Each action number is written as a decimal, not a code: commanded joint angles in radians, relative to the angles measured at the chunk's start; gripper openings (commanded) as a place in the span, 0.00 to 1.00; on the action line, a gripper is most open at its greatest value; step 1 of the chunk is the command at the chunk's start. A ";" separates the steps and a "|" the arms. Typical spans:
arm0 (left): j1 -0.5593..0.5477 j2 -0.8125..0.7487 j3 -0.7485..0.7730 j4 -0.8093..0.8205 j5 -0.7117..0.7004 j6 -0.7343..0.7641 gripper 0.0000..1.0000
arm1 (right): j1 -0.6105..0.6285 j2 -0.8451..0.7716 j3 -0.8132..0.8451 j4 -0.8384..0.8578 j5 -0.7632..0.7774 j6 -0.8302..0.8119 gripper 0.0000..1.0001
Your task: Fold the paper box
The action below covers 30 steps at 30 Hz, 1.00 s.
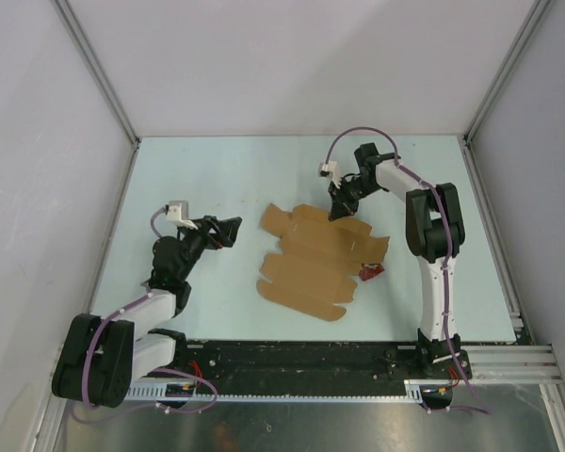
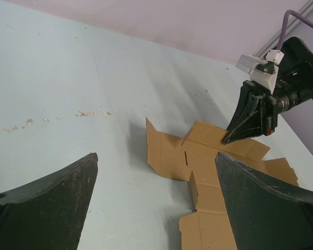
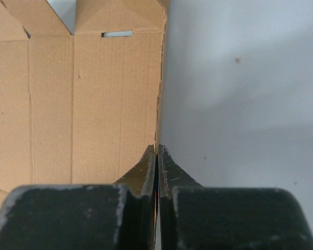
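Observation:
The paper box point(image 1: 315, 259) is a brown die-cut cardboard sheet lying mostly flat in the middle of the table, with some tabs slightly raised. My right gripper point(image 1: 337, 212) points down at the sheet's far edge. In the right wrist view its fingers point(image 3: 146, 172) are pressed together on the thin edge of the paper box point(image 3: 94, 104). The left wrist view shows the same gripper point(image 2: 230, 139) tipped onto the paper box point(image 2: 208, 156). My left gripper point(image 1: 234, 228) hovers left of the sheet, open and holding nothing, its fingers point(image 2: 52, 198) spread wide.
A small red packet point(image 1: 370, 273) peeks out beside the sheet's right edge, near the right arm. Pale crumbs point(image 2: 91, 113) dot the table to the left. White walls enclose the table on three sides.

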 commanded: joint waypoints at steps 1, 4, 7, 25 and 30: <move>0.003 -0.006 0.049 0.017 0.041 -0.010 0.99 | -0.003 -0.132 -0.084 0.090 0.048 0.025 0.00; 0.002 0.016 0.061 0.017 0.046 -0.010 0.97 | -0.012 -0.215 -0.165 0.185 0.055 0.094 0.00; -0.006 0.051 0.090 0.017 0.050 -0.011 0.95 | -0.018 -0.296 -0.257 0.280 0.063 0.159 0.00; -0.003 0.382 0.348 0.038 0.024 -0.181 0.74 | 0.009 -0.629 -0.490 0.425 0.103 0.172 0.00; -0.003 0.480 0.424 0.044 0.134 -0.198 0.68 | 0.015 -0.672 -0.506 0.345 0.055 0.100 0.00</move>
